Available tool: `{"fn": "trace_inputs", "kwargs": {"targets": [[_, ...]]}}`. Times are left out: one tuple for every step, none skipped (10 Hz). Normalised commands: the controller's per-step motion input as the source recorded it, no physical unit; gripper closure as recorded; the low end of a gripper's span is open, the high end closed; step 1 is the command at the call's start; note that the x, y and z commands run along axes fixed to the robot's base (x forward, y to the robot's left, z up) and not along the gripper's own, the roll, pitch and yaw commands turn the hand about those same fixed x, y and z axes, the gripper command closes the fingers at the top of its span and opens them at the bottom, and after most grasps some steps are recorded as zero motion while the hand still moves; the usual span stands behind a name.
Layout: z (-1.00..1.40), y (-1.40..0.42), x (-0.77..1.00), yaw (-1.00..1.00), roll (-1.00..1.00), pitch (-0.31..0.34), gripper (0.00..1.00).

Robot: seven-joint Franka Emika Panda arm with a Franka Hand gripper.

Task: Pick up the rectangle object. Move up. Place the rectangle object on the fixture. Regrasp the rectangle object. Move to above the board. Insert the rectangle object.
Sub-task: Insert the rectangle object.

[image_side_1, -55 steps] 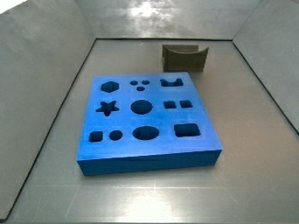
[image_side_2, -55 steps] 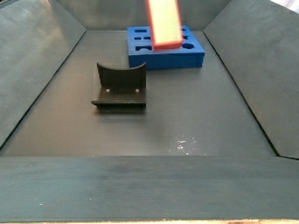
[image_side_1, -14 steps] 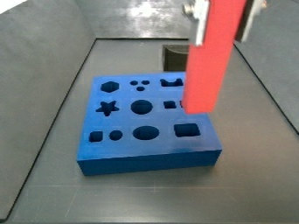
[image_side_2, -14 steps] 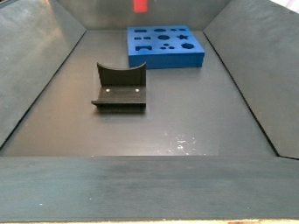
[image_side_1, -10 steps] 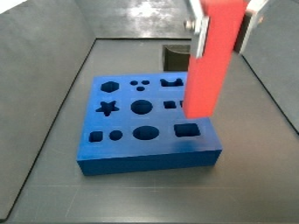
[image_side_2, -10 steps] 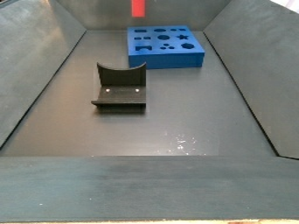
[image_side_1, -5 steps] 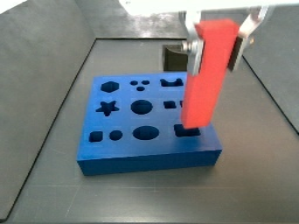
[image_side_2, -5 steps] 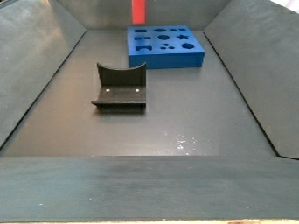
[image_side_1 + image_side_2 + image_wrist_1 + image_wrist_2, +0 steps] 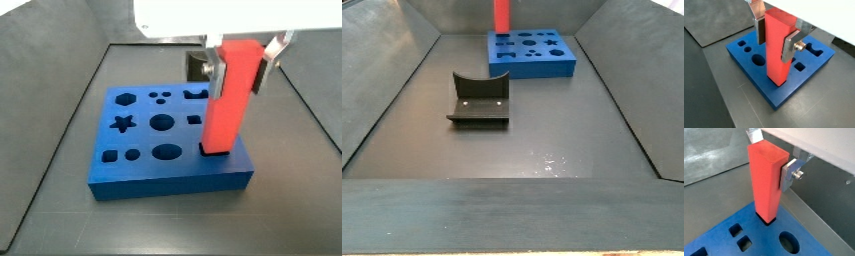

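Note:
The red-orange rectangle object stands upright with its lower end in the rectangular cutout near the front right corner of the blue board. My gripper is shut on the bar's upper part, silver fingers on both sides. Both wrist views show the bar entering a dark cutout in the board. In a side view the bar stands over the board's far edge. The dark fixture stands empty in the tray's middle.
The fixture is partly hidden behind the bar in a side view. Other cutouts, a star, a hexagon and circles, lie open on the board. Grey sloped tray walls surround the floor.
The gripper has moved down with the bar; its lower end has gone from above the board into the rectangular cutout at the front right.

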Motion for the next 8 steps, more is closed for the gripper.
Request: {"fn": "trace_inputs", "kwargs": {"targets": [[-0.05,0.00,0.00,0.00,0.00,0.000,1.00],[-0.16,0.00,0.00,0.00,0.00,0.000,1.00],[-0.23,0.00,0.00,0.00,0.00,0.000,1.00],[-0.24,0.00,0.04,0.00,0.04,0.000,1.00],[-0.25,0.00,0.07,0.00,0.04,0.000,1.00],[-0.23,0.00,0.13,0.00,0.03,0.000,1.00],[-0.25,-0.01,0.17,0.00,0.05,0.000,1.00],[-0.32,-0.01,0.09,0.00,0.05,-0.046,1.00]]}}
